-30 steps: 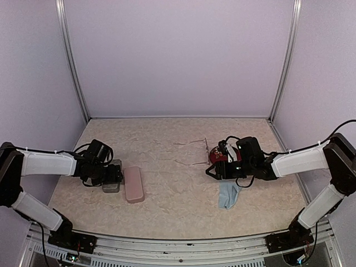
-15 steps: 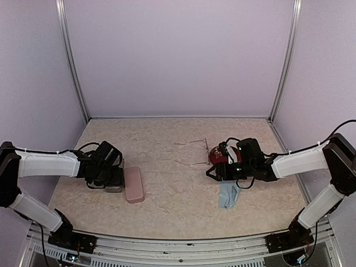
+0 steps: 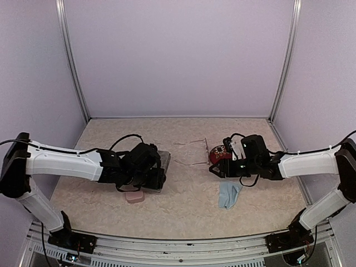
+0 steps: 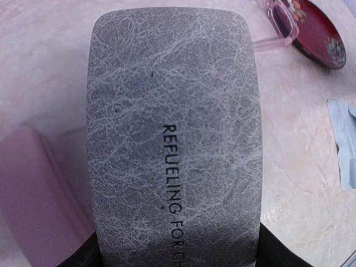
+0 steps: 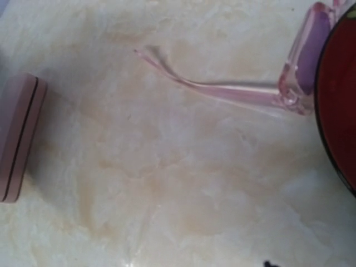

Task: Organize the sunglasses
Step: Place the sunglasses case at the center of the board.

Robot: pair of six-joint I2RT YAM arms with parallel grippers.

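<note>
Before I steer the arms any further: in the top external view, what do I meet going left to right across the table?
pink case → grey case → pale pink sunglasses → blue cloth

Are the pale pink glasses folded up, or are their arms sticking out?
Sticking out. Both long arms of the pale pink glasses point straight away from the front frame, not tucked in.

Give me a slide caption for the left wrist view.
Left gripper holds a grey case over the table, pale pink sunglasses and a blue cloth beyond.
</note>
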